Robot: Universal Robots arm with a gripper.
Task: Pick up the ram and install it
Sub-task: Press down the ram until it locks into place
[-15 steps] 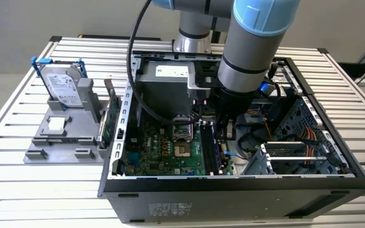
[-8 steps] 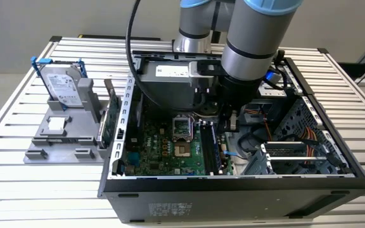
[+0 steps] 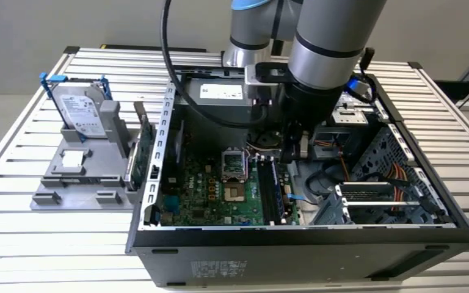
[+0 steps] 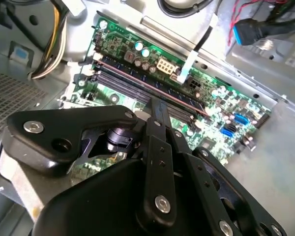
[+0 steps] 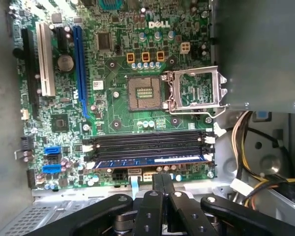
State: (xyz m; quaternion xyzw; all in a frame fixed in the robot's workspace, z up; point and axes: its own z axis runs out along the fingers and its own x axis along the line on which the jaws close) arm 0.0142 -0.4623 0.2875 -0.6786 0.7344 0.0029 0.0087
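Ram (image 5: 152, 161) seated in slot on motherboard (image 5: 113, 105) — tool (image 5: 161, 183) pressed together just above it.

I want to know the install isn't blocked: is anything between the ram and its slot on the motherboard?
Nothing visible. In the first wrist view the ram already lies along the slot row nearest the gripper, with the neighbouring slots bare.

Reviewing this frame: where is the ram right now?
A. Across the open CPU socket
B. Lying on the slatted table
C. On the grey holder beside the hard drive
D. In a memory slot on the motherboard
D: in the first wrist view the ram lies along a memory slot bank on the motherboard, below the open CPU socket, with the tool just beside it.
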